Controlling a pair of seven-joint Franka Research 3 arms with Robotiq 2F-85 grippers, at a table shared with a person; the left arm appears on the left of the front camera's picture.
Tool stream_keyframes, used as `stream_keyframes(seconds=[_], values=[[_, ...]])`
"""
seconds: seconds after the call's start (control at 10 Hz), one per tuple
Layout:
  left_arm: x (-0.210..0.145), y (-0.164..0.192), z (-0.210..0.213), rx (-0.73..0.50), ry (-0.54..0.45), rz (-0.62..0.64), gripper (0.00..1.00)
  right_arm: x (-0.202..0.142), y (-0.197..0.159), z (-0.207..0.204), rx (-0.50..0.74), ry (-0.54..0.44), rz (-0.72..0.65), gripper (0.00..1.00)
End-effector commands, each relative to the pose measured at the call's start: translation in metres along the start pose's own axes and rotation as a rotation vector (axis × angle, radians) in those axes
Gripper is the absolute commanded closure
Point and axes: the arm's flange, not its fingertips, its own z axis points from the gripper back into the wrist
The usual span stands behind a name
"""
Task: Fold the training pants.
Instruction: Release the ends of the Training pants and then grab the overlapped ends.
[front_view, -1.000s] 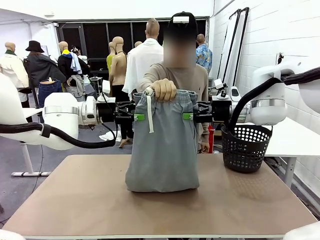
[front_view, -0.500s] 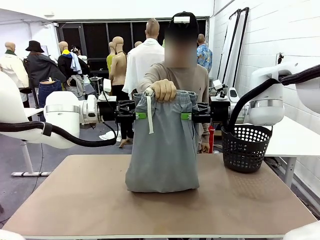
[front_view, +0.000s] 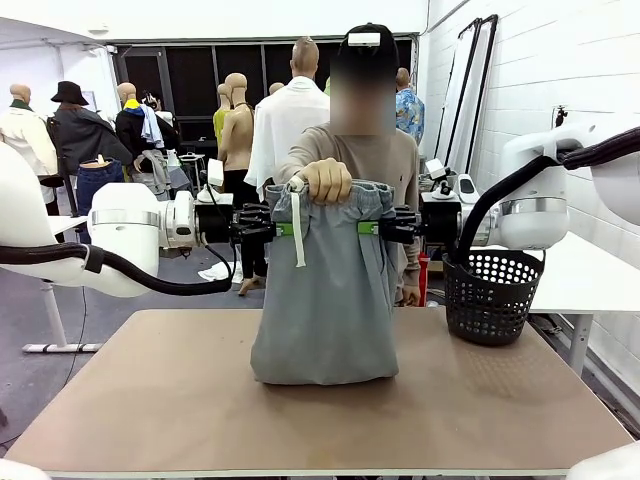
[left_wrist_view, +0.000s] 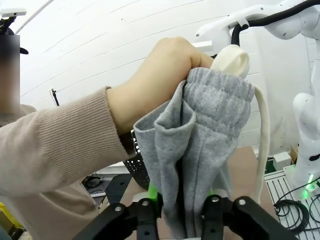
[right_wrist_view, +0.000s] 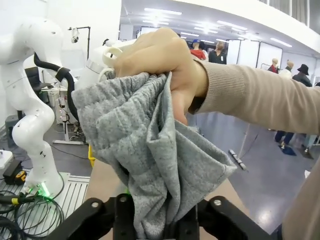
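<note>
Two sides of limp light-grey training pants (front_view: 325, 310), one pinched in left gripper (front_view: 283, 229), other in right gripper (front_view: 367, 228).

Brown table (front_view: 150, 400): training pants (front_view: 325, 320) hem resting; basket (front_view: 490, 295) apparently too.

White brick wall (front_view: 530, 70), dark windows (front_view: 190, 80), grey floor (front_view: 30, 320), tan tabletop (front_view: 480, 400), ceiling strip lights (right_wrist_view: 165, 11)

training pants (front_view: 325, 300): between left end effector (front_view: 283, 229), right end effector (front_view: 368, 228) | basket (front_view: 490, 295): on table (front_view: 150, 400), right
</note>
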Motion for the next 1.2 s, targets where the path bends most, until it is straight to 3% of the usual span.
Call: stream_keyframes(seconds=[0.0, 0.7, 0.8, 0.9, 1.1], values=[[0.002, 0.0, -0.002, 0.01, 0.0, -0.025, 1.0, 0.003, -0.007, 0.002, 0.054, 0.013, -0.024, 1.0], [-0.002, 0.002, -0.004, -0.009, 0.038, -0.012, 1.0, 0.001, -0.009, -0.001, 0.059, 0.055, -0.006, 1.0], [0.0, 0.013, -0.012, -0.054, 0.116, 0.109, 1.0, 0.0, -0.01, -0.003, 0.061, 0.025, -0.012, 1.0], [-0.001, 0.0, 0.0, -0.006, 0.015, -0.005, 1.0, -0.001, -0.004, 0.001, 0.056, 0.036, 0.002, 1.0], [-0.001, 0.0, 0.0, -0.006, 0.015, -0.005, 1.0, -0.001, -0.004, 0.001, 0.056, 0.036, 0.002, 1.0]])
